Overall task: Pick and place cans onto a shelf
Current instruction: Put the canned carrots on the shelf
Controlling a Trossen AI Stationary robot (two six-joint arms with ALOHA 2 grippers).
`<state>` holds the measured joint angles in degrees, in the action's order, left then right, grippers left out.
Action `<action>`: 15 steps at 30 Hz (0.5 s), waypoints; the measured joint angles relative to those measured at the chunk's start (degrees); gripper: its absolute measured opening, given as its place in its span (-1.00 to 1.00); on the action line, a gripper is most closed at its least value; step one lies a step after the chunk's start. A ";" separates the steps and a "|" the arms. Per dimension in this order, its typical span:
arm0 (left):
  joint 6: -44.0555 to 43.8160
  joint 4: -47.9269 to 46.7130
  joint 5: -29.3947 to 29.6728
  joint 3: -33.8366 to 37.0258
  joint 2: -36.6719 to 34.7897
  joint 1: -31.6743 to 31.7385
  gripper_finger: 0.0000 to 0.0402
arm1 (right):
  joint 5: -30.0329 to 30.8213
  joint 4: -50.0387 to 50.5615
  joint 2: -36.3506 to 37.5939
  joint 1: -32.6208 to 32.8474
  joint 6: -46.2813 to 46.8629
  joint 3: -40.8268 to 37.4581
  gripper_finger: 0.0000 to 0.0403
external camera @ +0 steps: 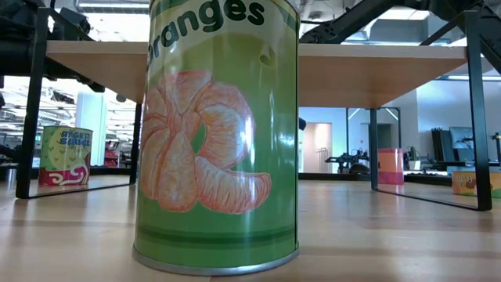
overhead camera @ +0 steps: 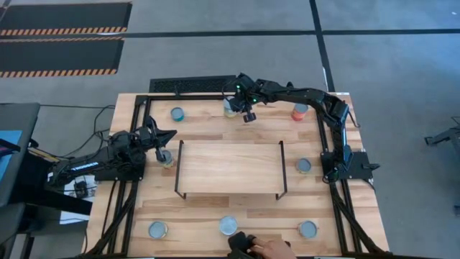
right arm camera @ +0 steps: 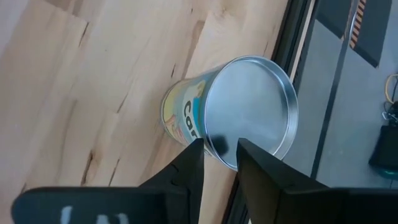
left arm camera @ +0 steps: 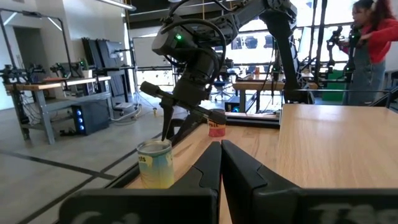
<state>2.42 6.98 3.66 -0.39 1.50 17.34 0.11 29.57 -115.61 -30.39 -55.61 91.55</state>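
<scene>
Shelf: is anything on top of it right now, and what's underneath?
The shelf top is bare; no can stands on it. From above, the board covers whatever lies underneath; the low view shows only bare table beneath it.

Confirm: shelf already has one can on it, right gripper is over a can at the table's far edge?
Not quite. The shelf is bare in the high view; no can stands on it yet. The rest holds: the right gripper is over a can at the far edge, as the right wrist view also shows.
</scene>
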 joint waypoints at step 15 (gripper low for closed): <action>-0.03 -0.01 0.01 -0.01 -0.01 -0.01 -1.00 | -0.16 -0.01 0.00 0.02 -0.38 0.00 -0.42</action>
<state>2.39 6.97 3.67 -0.40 1.49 17.33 -0.05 29.56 -115.61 -30.37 -55.99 91.55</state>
